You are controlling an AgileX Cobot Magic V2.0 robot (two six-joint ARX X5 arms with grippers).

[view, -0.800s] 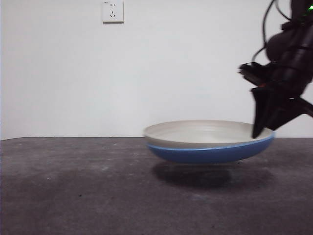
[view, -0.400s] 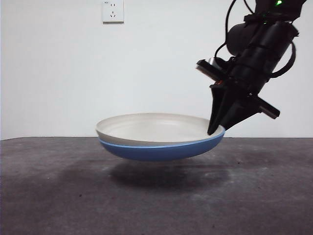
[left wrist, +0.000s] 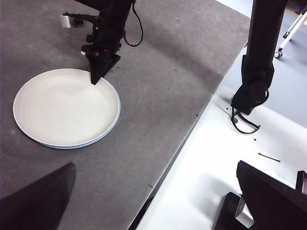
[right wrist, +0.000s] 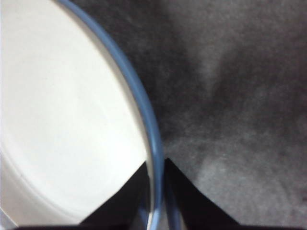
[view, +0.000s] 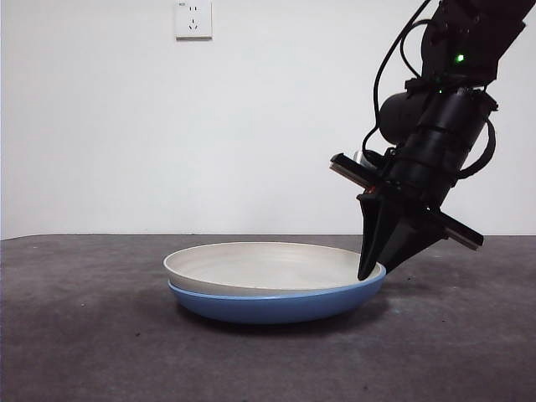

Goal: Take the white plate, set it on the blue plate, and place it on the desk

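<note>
The white plate (view: 260, 264) lies nested in the blue plate (view: 276, 308), and the stack looks to rest flat on the desk (view: 84, 335). My right gripper (view: 371, 270) reaches down at the stack's right edge and is shut on both rims together. In the right wrist view one jaw presses on the white plate (right wrist: 62, 120) and the other sits outside the blue plate's rim (right wrist: 144, 110), with my right gripper (right wrist: 156, 191) pinching them. The left wrist view looks down from afar on the white plate (left wrist: 64, 108), the blue rim (left wrist: 116, 112) and the right gripper (left wrist: 96, 80). My left gripper (left wrist: 153, 201) stands open, far from the plates.
A wall socket (view: 193, 18) sits high on the white wall behind. In the left wrist view the desk's edge (left wrist: 192, 139) borders a white surface (left wrist: 230, 158) where a black arm post (left wrist: 259, 72) stands.
The stacked plates, held by my right gripper, moved left and came down from hovering above the desk to lying on it. The grip stayed shut.
</note>
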